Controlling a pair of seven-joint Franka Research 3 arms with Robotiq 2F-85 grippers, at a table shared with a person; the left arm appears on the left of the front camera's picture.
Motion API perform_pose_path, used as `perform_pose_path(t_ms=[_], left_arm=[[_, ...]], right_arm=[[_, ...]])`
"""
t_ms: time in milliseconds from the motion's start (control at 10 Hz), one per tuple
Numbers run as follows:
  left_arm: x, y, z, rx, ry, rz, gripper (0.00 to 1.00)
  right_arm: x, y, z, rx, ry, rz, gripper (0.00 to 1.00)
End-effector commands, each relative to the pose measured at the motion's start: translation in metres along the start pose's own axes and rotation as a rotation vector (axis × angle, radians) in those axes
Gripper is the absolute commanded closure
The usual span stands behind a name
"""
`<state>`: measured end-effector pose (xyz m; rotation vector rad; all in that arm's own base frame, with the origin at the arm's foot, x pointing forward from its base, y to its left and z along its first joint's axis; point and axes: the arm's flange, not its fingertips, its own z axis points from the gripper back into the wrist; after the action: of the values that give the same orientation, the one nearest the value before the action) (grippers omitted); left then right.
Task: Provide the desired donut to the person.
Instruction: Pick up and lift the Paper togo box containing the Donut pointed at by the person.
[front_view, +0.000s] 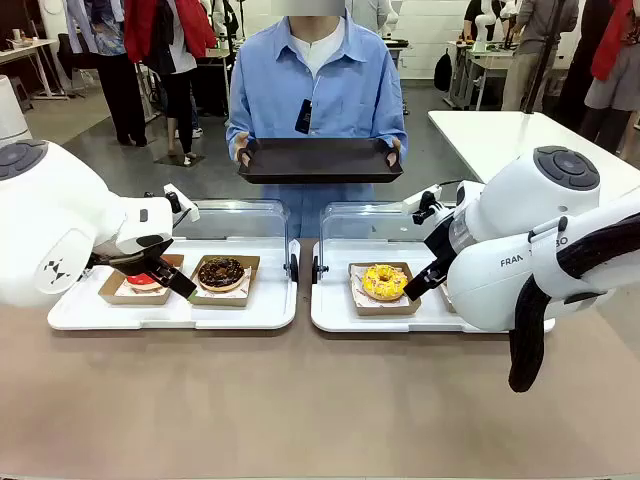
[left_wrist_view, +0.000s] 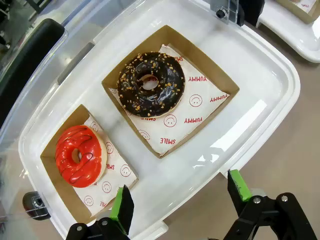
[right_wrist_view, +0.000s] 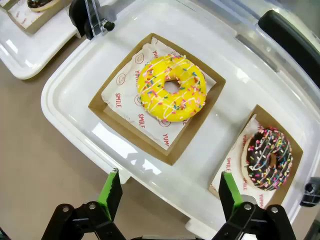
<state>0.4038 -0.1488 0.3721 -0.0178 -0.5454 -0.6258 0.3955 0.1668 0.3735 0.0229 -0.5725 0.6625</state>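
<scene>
**Left gripper (left_wrist_view: 180, 192) and right gripper (right_wrist_view: 170, 182) wide open, holding nothing**

Left gripper first: we see it hanging over the near edge of the left white tray (left_wrist_view: 260, 75), its green-padded fingers spread far apart with nothing between them. Under it the red-glazed donut (left_wrist_view: 79, 156) lies at one end of that tray. The chocolate donut with nut crumbs (left_wrist_view: 151, 84) lies just beside it, nearer the tray's middle.

We find the right gripper in the same state, fully spread and empty, above the near rim of the right white tray (right_wrist_view: 75, 90). The yellow donut (right_wrist_view: 171, 88), striped with white icing and coloured sprinkles, sits toward one end of this tray. The chocolate donut with coloured sprinkles (right_wrist_view: 269, 158) sits apart from it at the other end. Each donut rests on printed paper in its own brown cardboard boat (right_wrist_view: 131, 129).

From the front we see both trays side by side on the desk (front_view: 300, 410), each with a clear lid (front_view: 235, 222) standing raised behind it. Across the desk the person (front_view: 318, 90) faces us, holding a black tray (front_view: 320, 160) level in both hands, well above the donuts.
</scene>
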Motion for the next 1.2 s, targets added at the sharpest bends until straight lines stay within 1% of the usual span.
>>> perform_pose_path(t_ms=[0, 1100], left_arm=[[-0.0001, -0.0001, 0.0, 0.0, 0.0, 0.0, 0.0], [-0.0001, -0.0001, 0.0, 0.0, 0.0, 0.0, 0.0]], right_arm=[[0.0, 0.0, 0.0, 0.0, 0.0, 0.0, 0.0], [0.0, 0.0, 0.0, 0.0, 0.0, 0.0, 0.0]])
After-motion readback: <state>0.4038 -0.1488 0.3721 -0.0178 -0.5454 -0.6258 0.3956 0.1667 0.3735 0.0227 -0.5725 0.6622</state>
